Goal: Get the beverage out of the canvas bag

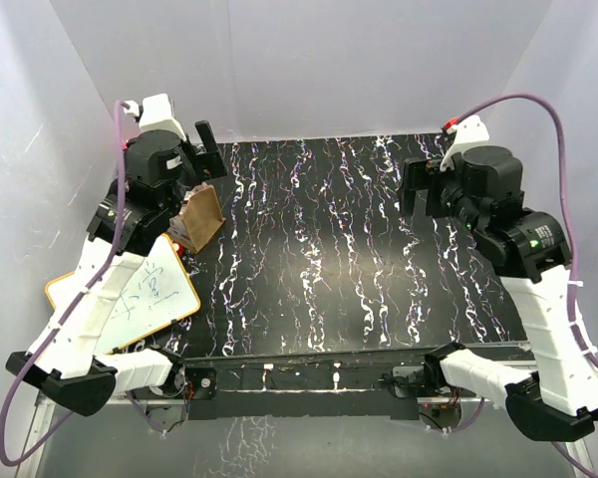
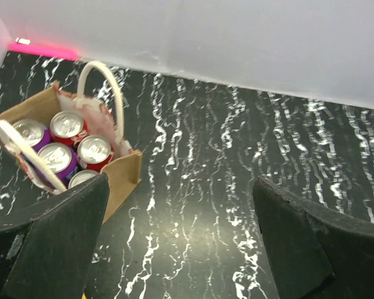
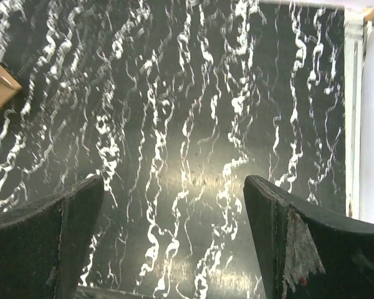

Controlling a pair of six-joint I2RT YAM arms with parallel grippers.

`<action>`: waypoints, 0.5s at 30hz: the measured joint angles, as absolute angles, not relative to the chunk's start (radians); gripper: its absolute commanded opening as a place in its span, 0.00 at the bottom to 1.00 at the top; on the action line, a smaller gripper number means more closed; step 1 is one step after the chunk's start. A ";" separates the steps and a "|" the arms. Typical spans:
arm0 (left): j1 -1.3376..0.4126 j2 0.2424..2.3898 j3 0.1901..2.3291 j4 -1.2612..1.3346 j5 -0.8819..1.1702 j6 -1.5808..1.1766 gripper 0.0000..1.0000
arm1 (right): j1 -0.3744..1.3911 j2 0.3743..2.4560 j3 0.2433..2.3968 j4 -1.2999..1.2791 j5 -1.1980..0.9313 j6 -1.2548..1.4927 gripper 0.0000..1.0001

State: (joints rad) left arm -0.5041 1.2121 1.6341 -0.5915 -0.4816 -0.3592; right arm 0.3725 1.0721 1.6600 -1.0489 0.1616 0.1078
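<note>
**Far left.** A white board (image 1: 179,299) with an orange rim lies flat on the desk (image 1: 329,249), partly under the left arm (image 1: 90,299).

**Bag.** The canvas bag (image 2: 123,177) stands upright and open-topped at the far left of the desk, just beside the board's far corner. Five cans (image 2: 67,124) show inside, packed touching one another: two purple, two red, one mostly hidden. One rope handle (image 2: 22,149) sags across the purple cans. The other arches clear at the far side.

**Left jaws.** They are spread wide and hold nothing. In the left wrist view their centre hangs over bare desk beside the bag. One finger (image 2: 56,237) overlaps the bag's near corner in that view, and contact cannot be determined.

**Assessment.** The step in hand is approach and alignment; no can is gripped.
- Shift the left jaws toward the bag until they are centred on the red can (image 2: 93,149), which neither handle crosses.
- Narrow the opening before descending. The gaps between cans look slim, and wide fingers would likely strike a neighbouring can or the fabric.
- Grip near the can's top and lift straight up.
- Risks: the soft bag may rise or tip with the can, and the sagging handle may snag.

**Right.** The right jaws are likewise spread wide and empty, over bare desk and well apart from the bag. Only the bag's corner shows at the edge of the right wrist view. They could steady the bag but are poorly placed for it.
</note>
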 measured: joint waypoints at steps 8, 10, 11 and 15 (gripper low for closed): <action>-0.379 1.192 1.363 -0.450 -0.484 -0.359 0.97 | 0.331 0.986 1.365 -0.951 0.161 0.152 0.98; -0.349 1.182 1.306 -0.423 -0.475 -0.359 0.97 | 0.320 0.950 1.290 -0.919 0.158 0.163 0.98; -0.333 1.176 1.276 -0.412 -0.468 -0.359 0.97 | 0.315 0.930 1.251 -0.900 0.155 0.168 0.98; -0.278 1.151 1.184 -0.377 -0.424 -0.359 0.97 | 0.297 0.848 1.119 -0.827 0.138 0.189 0.98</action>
State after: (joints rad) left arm -0.2779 1.1511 1.1839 -0.3771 -0.4236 -0.3592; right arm 0.2966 0.8478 1.1187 -0.8268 0.1379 0.1886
